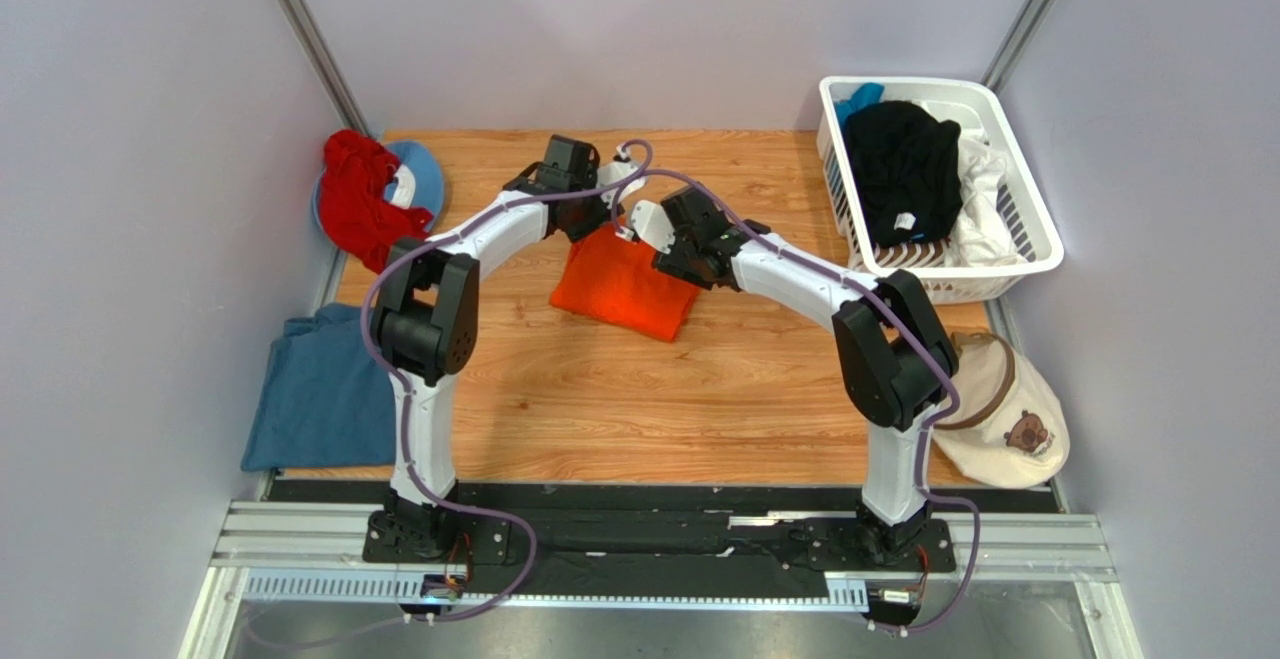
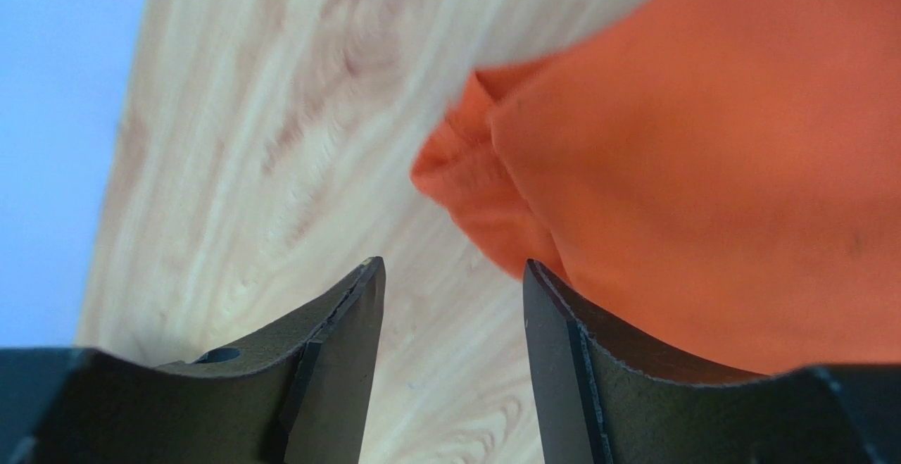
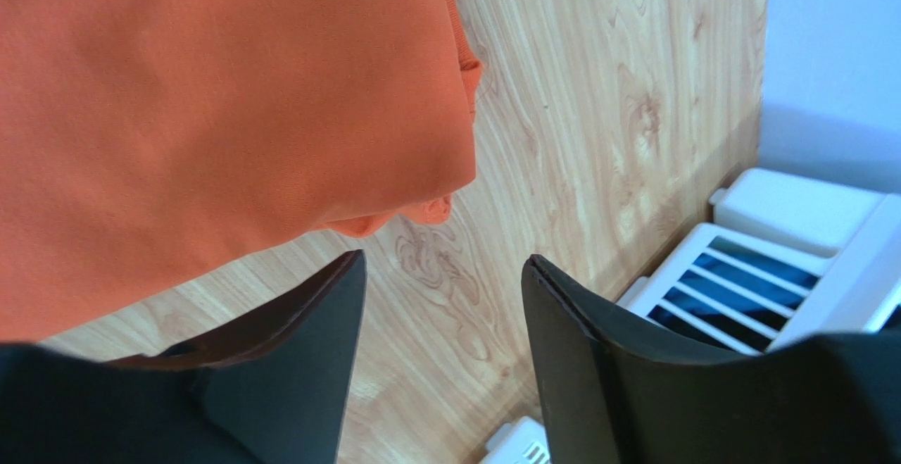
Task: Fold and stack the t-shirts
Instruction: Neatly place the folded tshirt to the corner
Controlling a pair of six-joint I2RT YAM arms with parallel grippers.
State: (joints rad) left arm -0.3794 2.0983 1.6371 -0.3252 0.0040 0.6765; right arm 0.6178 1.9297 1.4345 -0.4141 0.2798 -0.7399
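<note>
- While peering into the white slatted basket (image 1: 939,85) at the far right corner, spotting a black t-shirt (image 1: 902,164) heaped on top, white cloth (image 1: 984,187) bunched toward the right wall, and a scrap of teal (image 1: 861,94) at the far rim.
- Out on the wooden surface (image 1: 601,404), mid-width and toward the far side: the orange t-shirt (image 1: 624,284), folded into a compact packet and lying flat.
- Skewed against the surface edges, long axis running from far left to near right; collar end impossible to tell.
- Left gripper (image 2: 449,269) spread apart, pinching nothing, bare wood between the fingers, just beside the packet's far left corner.
- Right gripper (image 3: 442,258) likewise spread and empty, at the packet's far right corner, basket slats just beyond.
- Plenty of bare wood between the packet and the arm bases.
- Over at the near left edge, a dusty blue t-shirt (image 1: 319,389) draped partly off the surface.
- Up in the far left corner, red cloth (image 1: 358,194) bunched on something pale blue (image 1: 418,172).
- Down at the near right edge, a beige bag (image 1: 1004,412) hanging over the side.
</note>
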